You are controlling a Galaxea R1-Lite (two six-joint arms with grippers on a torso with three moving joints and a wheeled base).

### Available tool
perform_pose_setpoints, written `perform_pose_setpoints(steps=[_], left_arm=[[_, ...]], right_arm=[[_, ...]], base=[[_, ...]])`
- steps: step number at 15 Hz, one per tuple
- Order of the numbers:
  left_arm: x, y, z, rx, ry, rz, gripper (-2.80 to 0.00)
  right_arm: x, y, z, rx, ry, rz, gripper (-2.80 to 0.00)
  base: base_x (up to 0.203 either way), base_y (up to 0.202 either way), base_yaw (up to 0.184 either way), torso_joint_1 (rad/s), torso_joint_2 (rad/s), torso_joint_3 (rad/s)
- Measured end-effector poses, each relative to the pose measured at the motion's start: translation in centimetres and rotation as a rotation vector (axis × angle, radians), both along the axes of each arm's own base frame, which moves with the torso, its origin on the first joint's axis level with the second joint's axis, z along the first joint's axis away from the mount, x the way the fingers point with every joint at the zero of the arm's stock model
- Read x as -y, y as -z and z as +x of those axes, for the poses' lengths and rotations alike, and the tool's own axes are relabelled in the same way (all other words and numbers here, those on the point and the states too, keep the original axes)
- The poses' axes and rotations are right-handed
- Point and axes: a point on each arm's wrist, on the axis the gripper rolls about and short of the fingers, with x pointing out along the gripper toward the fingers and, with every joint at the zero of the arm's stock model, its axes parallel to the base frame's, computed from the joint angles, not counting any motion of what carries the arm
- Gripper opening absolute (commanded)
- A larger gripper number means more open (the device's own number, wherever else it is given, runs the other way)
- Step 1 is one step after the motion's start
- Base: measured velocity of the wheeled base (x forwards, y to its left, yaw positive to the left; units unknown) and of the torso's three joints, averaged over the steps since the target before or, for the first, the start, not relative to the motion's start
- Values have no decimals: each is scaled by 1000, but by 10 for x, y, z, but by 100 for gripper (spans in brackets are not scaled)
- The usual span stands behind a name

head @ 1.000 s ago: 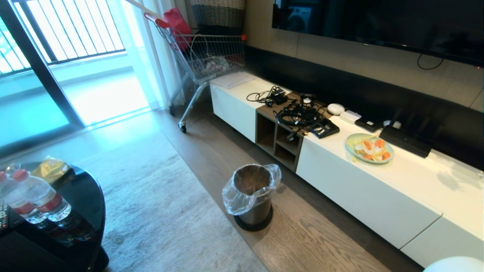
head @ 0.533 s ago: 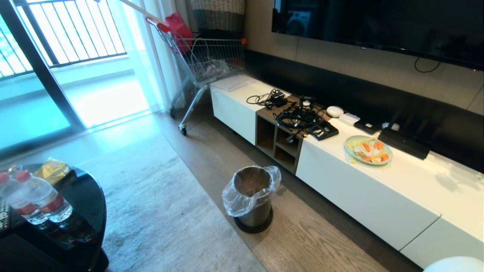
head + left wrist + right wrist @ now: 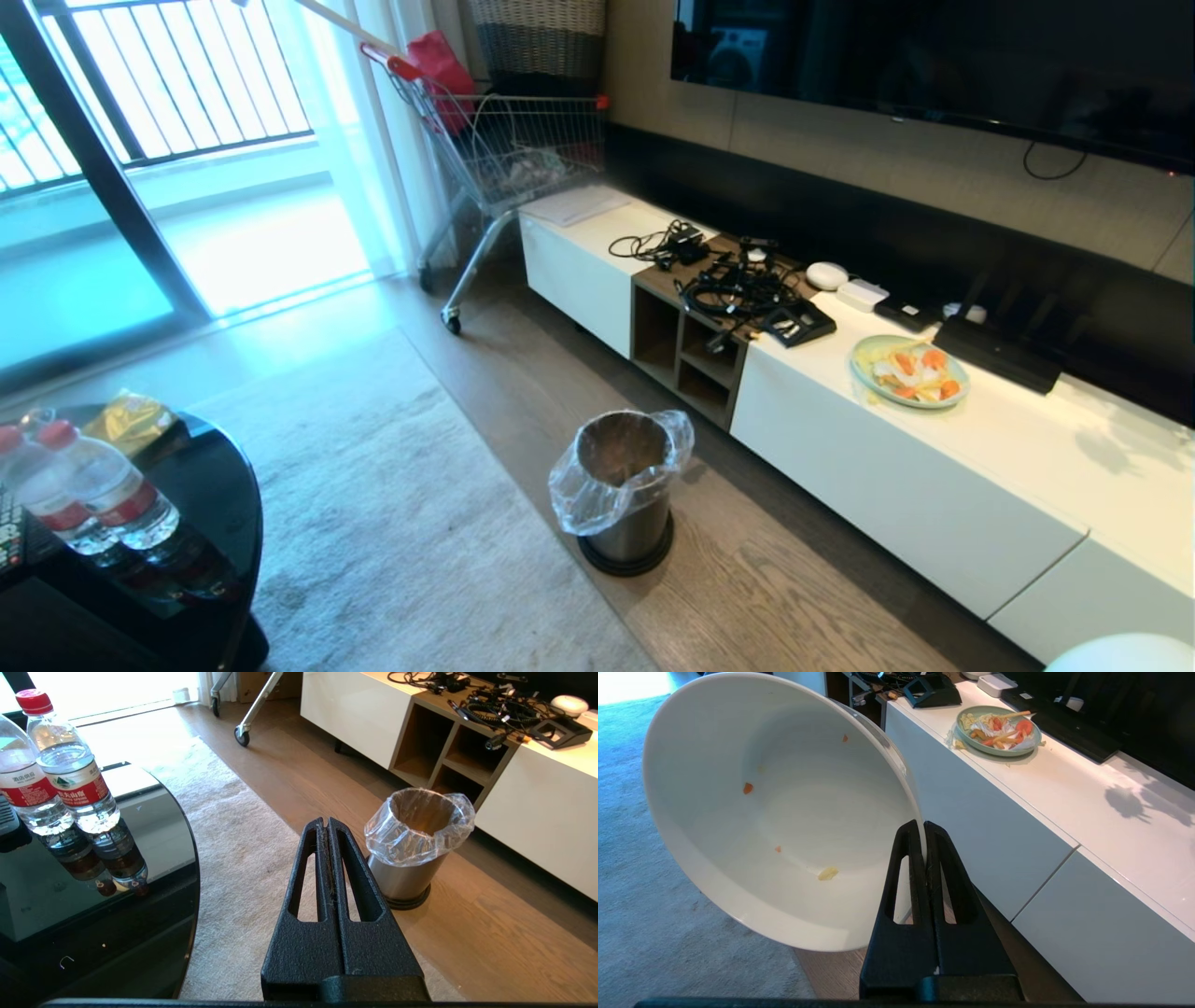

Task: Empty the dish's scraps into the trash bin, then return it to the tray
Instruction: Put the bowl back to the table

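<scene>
The right gripper (image 3: 924, 828) has its fingers clamped on the rim of the dish (image 3: 780, 807), which is tipped on edge and nearly bare: only a few flecks of the scraps (image 3: 827, 873) cling inside. The left gripper (image 3: 328, 826) hangs idle with fingers pressed together on nothing. Past them the trash bin (image 3: 624, 485) stands on the floor before the white bench (image 3: 1008, 467), where a green plate (image 3: 909, 371) carries more food. Compared with a second ago, the head view has barely changed, so the robot is probably holding still. The tray shows nowhere, the bin's inside is too dark to read, and only a white sliver of the dish reaches the head view's corner.
</scene>
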Motion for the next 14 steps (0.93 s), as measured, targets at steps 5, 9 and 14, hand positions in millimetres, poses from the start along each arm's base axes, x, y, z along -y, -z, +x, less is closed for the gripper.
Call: perform_pose_setpoints(steps=[5,9,14], left_arm=[[0,0,0,0,0,0,-280],[0,0,0,0,0,0,-280],[0,0,0,0,0,0,-280]], right_arm=[[0,0,0,0,0,0,-280],[0,0,0,0,0,0,-280],[0,0,0,0,0,0,-280]], base=[[-127,0,-1,2,3,4],[-186,0,0,2,2,3],[-186,0,-1,1,2,1]])
